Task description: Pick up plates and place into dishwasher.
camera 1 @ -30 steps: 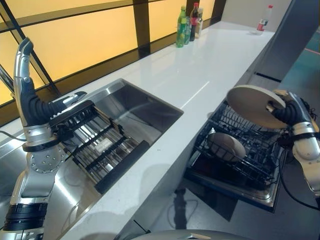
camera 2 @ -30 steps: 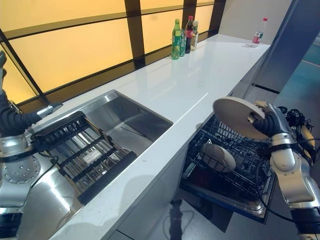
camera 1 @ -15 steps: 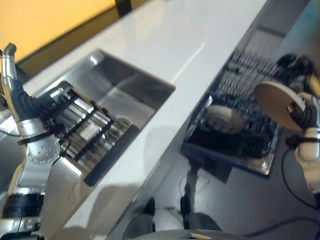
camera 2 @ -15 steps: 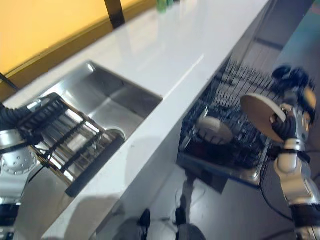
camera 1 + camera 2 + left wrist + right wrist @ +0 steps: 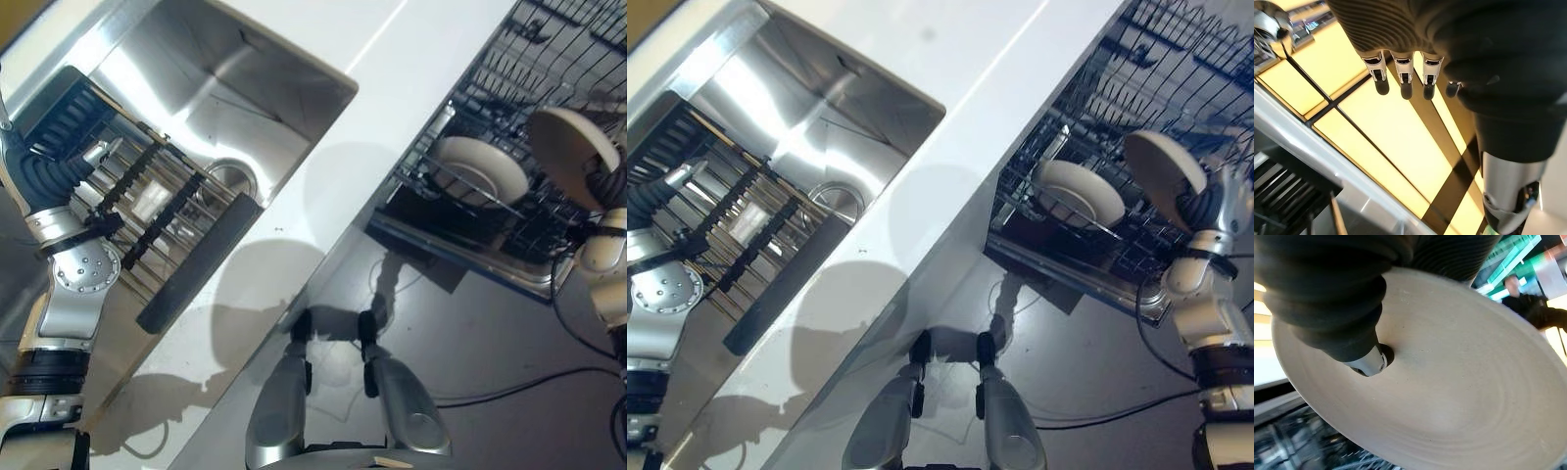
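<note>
At the far left, the left hand [image 5: 1410,73] is raised above the drying rack [image 5: 147,211], its fingers straight and apart, holding nothing; in its wrist view they point toward yellow window panels [image 5: 1396,132] crossed by dark bars. The rack, a frame of dark and metal bars with a black edge strip, lies in the left part of the steel sink [image 5: 245,98], near the round drain [image 5: 227,181]. The sink is sunk into a white countertop [image 5: 411,59] that runs diagonally across the scene.

Right of the counter, the open dishwasher's wire rack [image 5: 509,147] is pulled out. One cream plate [image 5: 480,168] lies tilted in it, near its front edge. Further right, the right hand [image 5: 1215,208] is clamped on a second cream plate [image 5: 1161,164], its thumb [image 5: 1367,363] pressed on the plate's face and the rim tilted, held above the right side of the wire rack, apart from the plate already inside.
</note>
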### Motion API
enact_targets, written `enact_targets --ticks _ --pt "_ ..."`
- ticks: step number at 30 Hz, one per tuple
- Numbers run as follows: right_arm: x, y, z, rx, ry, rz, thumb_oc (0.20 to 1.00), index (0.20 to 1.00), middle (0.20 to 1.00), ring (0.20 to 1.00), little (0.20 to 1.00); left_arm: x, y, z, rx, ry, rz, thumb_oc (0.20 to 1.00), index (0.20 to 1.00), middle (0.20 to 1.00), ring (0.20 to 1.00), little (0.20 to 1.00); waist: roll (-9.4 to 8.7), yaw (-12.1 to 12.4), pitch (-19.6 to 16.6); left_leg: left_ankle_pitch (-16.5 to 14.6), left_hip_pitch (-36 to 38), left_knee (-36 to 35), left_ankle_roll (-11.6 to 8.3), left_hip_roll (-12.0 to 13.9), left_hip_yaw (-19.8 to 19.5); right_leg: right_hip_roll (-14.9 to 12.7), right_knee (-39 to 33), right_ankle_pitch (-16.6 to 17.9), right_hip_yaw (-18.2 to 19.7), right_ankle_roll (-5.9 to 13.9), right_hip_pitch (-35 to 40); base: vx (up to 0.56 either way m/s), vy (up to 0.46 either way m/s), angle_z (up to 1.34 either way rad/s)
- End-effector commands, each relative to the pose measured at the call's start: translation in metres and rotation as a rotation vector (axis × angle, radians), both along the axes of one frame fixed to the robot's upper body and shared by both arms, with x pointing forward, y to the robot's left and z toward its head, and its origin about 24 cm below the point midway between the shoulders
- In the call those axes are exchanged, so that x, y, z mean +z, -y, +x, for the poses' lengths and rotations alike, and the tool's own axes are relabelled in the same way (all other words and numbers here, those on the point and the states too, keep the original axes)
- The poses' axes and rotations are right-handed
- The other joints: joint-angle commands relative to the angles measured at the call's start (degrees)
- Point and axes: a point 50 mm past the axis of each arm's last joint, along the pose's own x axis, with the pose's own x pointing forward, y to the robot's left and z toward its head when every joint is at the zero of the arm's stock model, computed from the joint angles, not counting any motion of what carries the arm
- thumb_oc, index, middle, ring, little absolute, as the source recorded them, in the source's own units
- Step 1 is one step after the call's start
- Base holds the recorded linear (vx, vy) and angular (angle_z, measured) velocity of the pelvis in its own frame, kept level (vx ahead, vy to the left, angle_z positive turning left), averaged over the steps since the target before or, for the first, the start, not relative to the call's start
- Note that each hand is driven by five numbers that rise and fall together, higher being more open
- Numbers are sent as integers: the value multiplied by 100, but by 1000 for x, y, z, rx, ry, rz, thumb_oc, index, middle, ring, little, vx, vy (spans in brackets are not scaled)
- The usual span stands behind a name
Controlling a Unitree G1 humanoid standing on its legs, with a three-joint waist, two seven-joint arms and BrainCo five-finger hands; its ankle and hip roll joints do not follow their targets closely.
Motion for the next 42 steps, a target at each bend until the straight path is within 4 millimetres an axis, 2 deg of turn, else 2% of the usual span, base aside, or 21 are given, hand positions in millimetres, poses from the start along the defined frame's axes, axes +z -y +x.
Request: enact_targets --ticks 1,6,21,31,37,38,39,42 --pt "43 -6 -5 -15 154 -231 200 200 200 200 200 14 -4 0 21 54 4 1000 1000 1000 1000 1000 -27 16 -312 309 -525 2 9 -55 -167 -100 621 -635 144 262 -301 0 0 0" --pt "58 -4 1 -7 120 -262 200 200 200 200 200 25 -4 4 24 71 22 1000 1000 1000 1000 1000 37 50 -155 341 -725 26 24 -105 -138 -104 678 -631 131 248 -514 2 0 -1" --pt "68 -8 29 60 -157 -245 200 200 200 200 200 46 -2 9 36 95 61 1000 1000 1000 1000 1000 146 236 211 470 -1167 29 163 -283 -155 -269 926 -487 -45 319 -1144 3 -14 2" --pt "46 -17 44 101 -301 -146 200 200 200 200 200 48 7 16 25 76 86 1000 1000 1000 1000 1000 217 270 394 480 -1356 100 236 -353 -92 -353 1184 -458 -126 357 -1497 4 0 2" --pt "37 -8 45 50 -297 -73 200 200 200 200 200 47 8 19 19 73 68 1000 1000 1000 1000 1000 333 270 394 479 -1355 86 265 -397 -25 -417 1251 -452 -144 372 -1582 -10 42 1" --pt "36 -6 45 38 -298 -62 680 680 680 680 680 46 8 19 18 71 65 1000 1000 1000 1000 1000 344 268 394 473 -1336 88 268 -401 -17 -422 1257 -451 -142 375 -1572 0 33 1" --pt "35 -5 45 26 -298 -56 1000 1000 1000 1000 1000 46 8 19 16 72 61 1000 1000 1000 1000 1000 355 268 394 469 -1322 86 273 -407 -4 -425 1257 -452 -143 374 -1563 0 0 0" --pt "34 -3 42 16 -294 -37 1000 1000 1000 1000 1000 44 8 17 15 69 56 1000 1000 1000 1000 1000 351 258 394 458 -1258 77 283 -406 16 -436 1240 -448 -149 379 -1504 0 0 0"
